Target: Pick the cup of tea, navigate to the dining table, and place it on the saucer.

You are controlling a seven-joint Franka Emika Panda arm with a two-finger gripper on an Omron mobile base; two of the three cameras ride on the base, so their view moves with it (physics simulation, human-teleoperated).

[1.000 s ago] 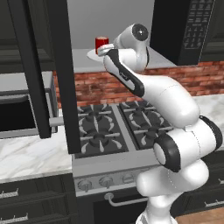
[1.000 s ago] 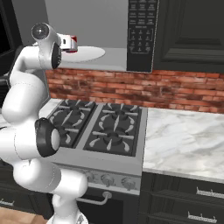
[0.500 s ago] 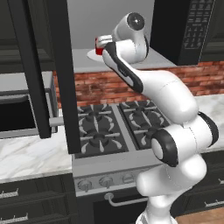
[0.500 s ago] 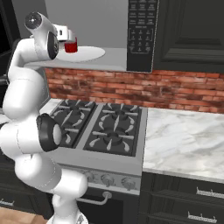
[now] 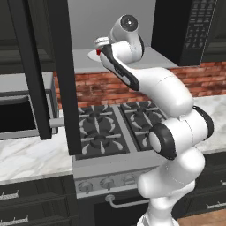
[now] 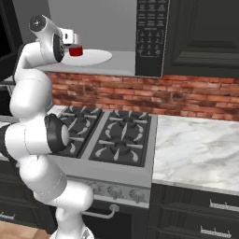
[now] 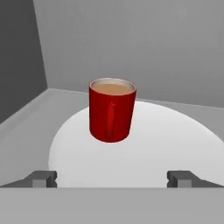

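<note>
The cup of tea (image 7: 112, 111) is red with a pale rim and brown liquid, its handle turned toward the hand. It stands upright on the wide white round turntable in the open microwave above the stove. My gripper (image 7: 112, 178) is open, its two fingertips spread wide just short of the cup, touching nothing. From the right base view the cup (image 6: 76, 50) sits right in front of the gripper (image 6: 71, 41) on the turntable (image 6: 98, 57). From the left base view the hand hides most of the cup (image 5: 99, 52). The dining table and the saucer are out of view.
Below the microwave is a gas stove (image 5: 110, 128) against a red brick wall (image 6: 177, 95). The microwave's black control panel is to the right of the turntable. The microwave's open door stands left of the arm. Marble counter (image 6: 196, 144) flanks the stove.
The arm has stretched up and forward, bringing the open hand close to the cup, which it now largely covers from the left base view. The cup has not moved.
</note>
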